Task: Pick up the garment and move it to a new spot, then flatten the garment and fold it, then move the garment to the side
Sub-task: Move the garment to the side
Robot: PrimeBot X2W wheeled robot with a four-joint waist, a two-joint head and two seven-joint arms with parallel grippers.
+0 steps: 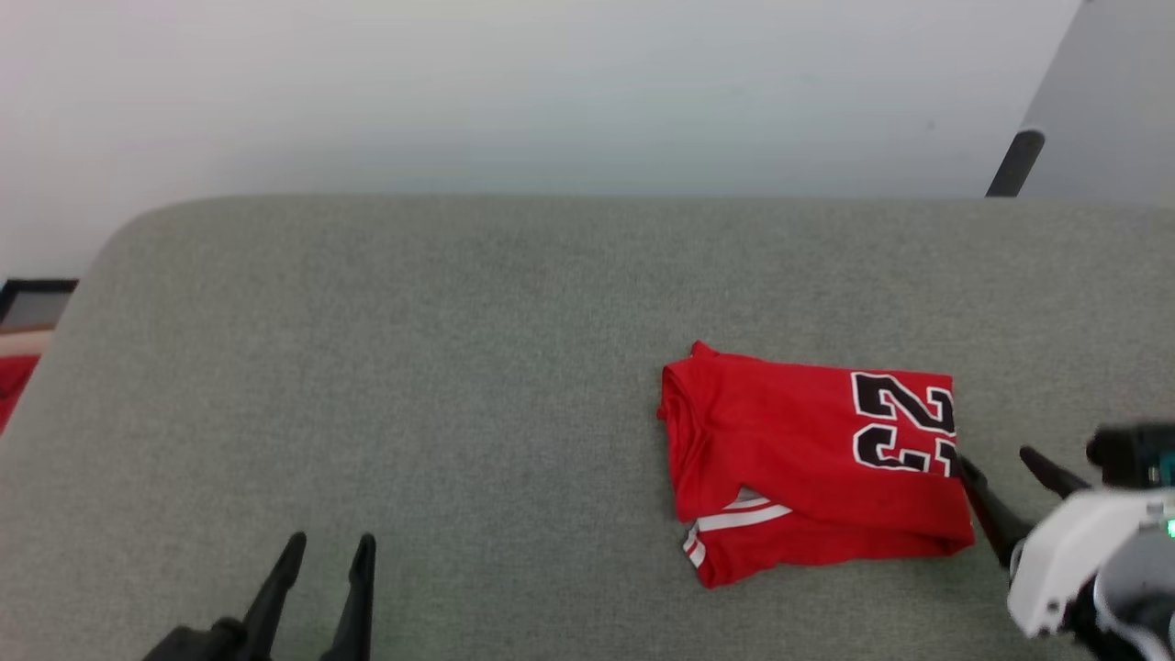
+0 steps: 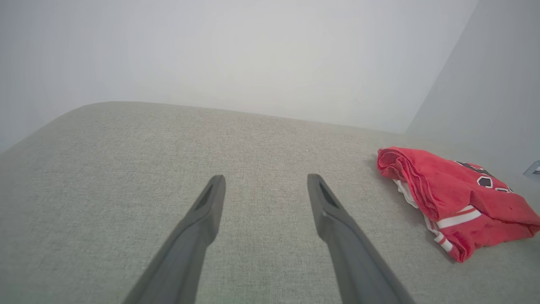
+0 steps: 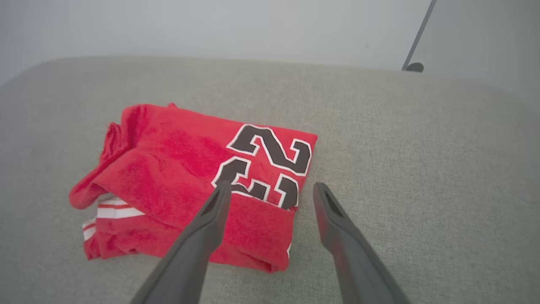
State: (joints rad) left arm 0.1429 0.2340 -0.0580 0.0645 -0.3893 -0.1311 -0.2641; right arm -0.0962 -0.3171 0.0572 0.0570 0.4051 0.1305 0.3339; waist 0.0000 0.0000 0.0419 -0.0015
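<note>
Your right gripper [image 1: 991,456] stands open, its 2 dark fingers spread wide and holding nothing. The garment [image 1: 808,459], a red jersey folded into a rough rectangle, lies on the grey fabric surface [image 1: 459,321] just ahead of that gripper's fingertips and stretches away to its left. In the right wrist view, 1 finger overlaps the folded edge that carries the black, white-outlined numbers. The other finger is over bare grey surface just beside the garment. You cannot tell whether the first finger touches the cloth. Red-and-white striped trim peeks out at the garment's end farthest to this gripper's left.

Your left gripper [image 1: 332,540] is open too, its 2 fingers apart and empty over bare surface. The garment lies well apart from it, ahead and to its right. A scrap of plain red cloth [image 1: 14,386] shows beyond the surface's edge, far to the left gripper's left. A dark post [image 1: 1014,165] stands past the surface's far edge, ahead of the right gripper.
</note>
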